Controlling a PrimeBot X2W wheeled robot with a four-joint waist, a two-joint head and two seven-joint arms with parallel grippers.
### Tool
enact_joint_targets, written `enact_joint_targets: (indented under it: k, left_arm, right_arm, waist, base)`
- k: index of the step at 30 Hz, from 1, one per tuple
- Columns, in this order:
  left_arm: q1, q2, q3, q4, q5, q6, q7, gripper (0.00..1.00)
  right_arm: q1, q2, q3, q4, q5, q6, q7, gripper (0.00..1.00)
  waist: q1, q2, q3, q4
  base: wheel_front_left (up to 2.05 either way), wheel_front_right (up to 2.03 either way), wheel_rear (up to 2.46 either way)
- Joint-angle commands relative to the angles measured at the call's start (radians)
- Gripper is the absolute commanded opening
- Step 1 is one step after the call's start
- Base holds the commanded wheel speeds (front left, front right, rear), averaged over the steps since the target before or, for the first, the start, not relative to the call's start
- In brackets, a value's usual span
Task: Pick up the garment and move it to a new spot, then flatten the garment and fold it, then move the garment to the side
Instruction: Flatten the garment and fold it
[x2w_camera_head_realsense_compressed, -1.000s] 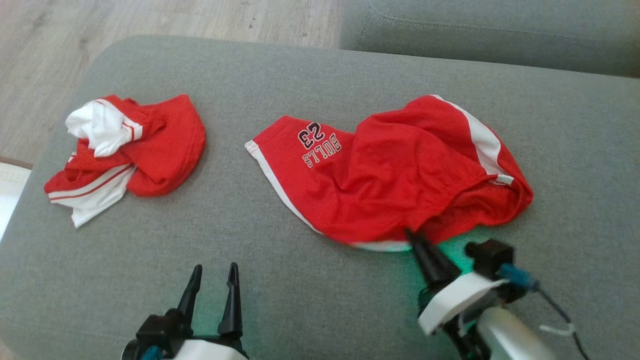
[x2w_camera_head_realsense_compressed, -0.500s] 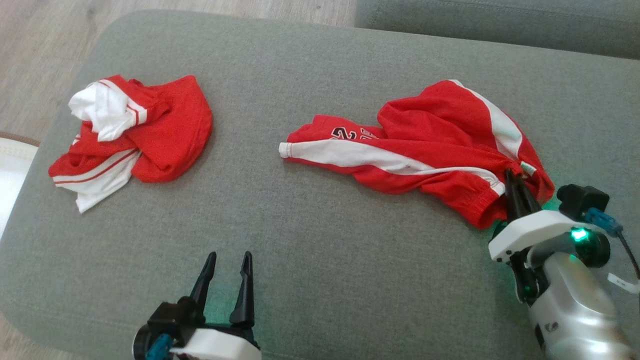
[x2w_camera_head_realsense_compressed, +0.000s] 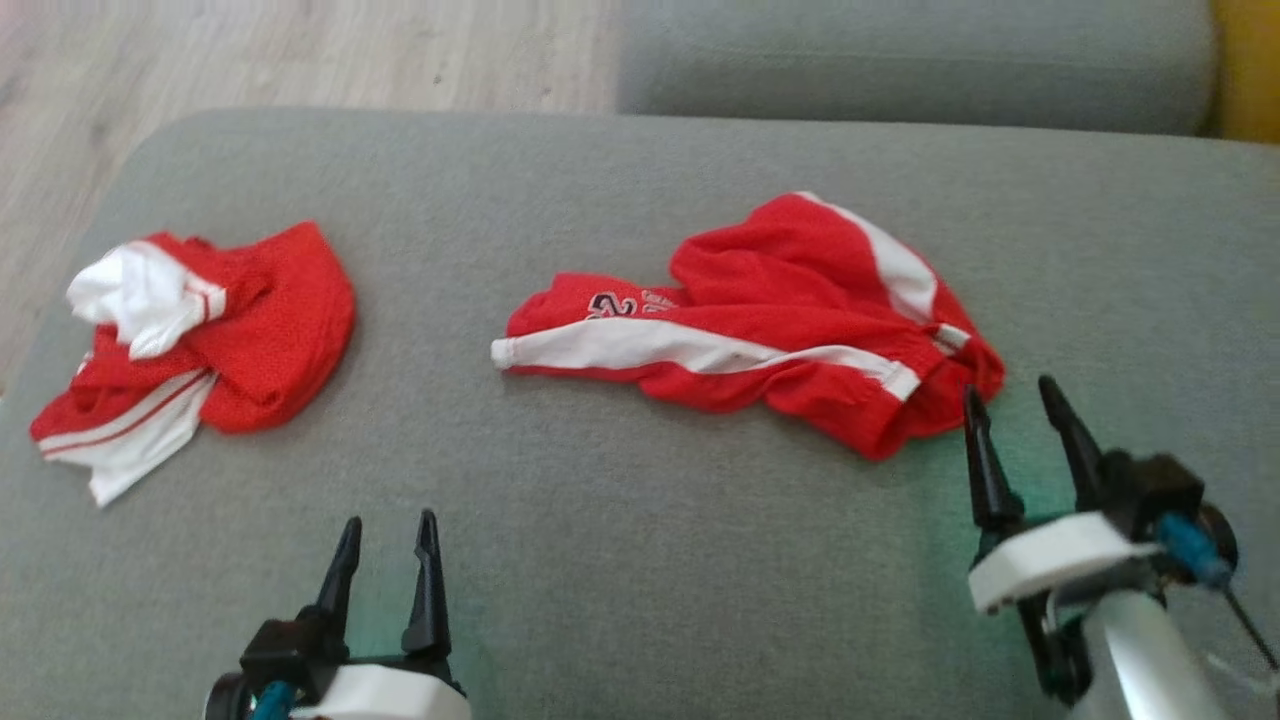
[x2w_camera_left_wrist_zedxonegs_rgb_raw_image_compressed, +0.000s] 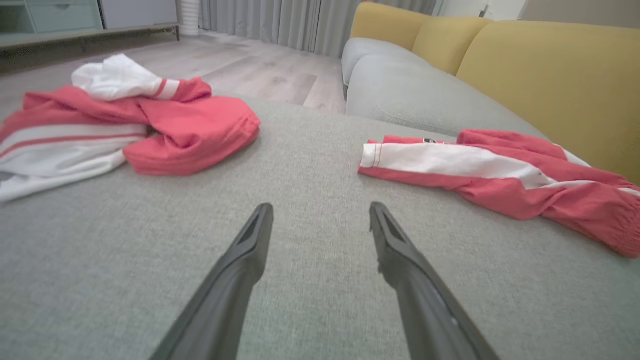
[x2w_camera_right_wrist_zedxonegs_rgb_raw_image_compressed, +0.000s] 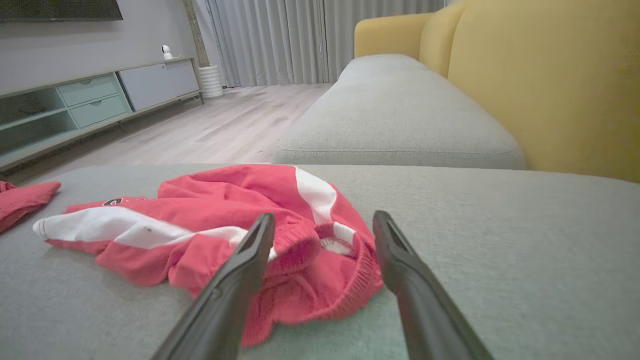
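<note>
1. We see the right gripper (x2w_camera_head_realsense_compressed: 1007, 388) with its two dark fingers spread wide and empty. It sits just beside the near right end of the red mesh shorts with white side stripes (x2w_camera_head_realsense_compressed: 800, 300), which lie crumpled right of centre on the grey woven cushion (x2w_camera_head_realsense_compressed: 640, 560).
2. The left gripper (x2w_camera_head_realsense_compressed: 390, 520) is likewise wide and holds nothing, well apart from the shorts.
3. In the right wrist view the gathered elastic waistband (x2w_camera_right_wrist_zedxonegs_rgb_raw_image_compressed: 320, 247) bunches up between the fingers. We judge that a pinch there could catch several layers at once, and then the cloth would not open out when spread.
4. One leg looks rolled over on itself along the white stripe. Pulling from one end alone would likely drag the whole bundle across the cushion rather than flatten it.
5. A crumpled red-and-white garment (x2w_camera_head_realsense_compressed: 200, 330) lies at the left of the cushion, nearer the left gripper. With such similar colours, we could reach for the wrong piece, or spread the shorts onto it.
6. The mesh is thin and lies low on soft upholstery, so the fingertips may dig into the cushion or slip off.
</note>
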Motion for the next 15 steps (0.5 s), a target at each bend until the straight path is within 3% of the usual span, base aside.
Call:
enact_joint_targets:
  k: [1, 6, 15]
  left_arm:
    - [-0.014, 0.0, 0.046, -0.033, 0.018, 0.007, -0.008, 1.0]
    - [0.018, 0.0, 0.074, -0.043, 0.06, 0.015, -0.008, 1.0]
    - [0.066, 0.0, 0.098, -0.058, 0.113, 0.033, -0.008, 1.0]
  right_arm:
    - [0.008, 0.01, 0.018, -0.071, -0.023, -0.001, -0.011, 1.0]
    - [0.113, 0.029, 0.006, -0.132, -0.046, -0.001, -0.011, 1.0]
    - [0.179, 0.04, 0.038, -0.123, -0.027, -0.001, -0.011, 1.0]
  waist:
    - [0.0, 0.0, -0.036, -0.036]
    - [0.0, 0.0, -0.078, -0.078]
    - [0.0, 0.0, -0.095, -0.122]
  base:
    - [0.0, 0.0, 0.0]
    - [0.0, 0.0, 0.0]
    - [0.0, 0.0, 0.0]
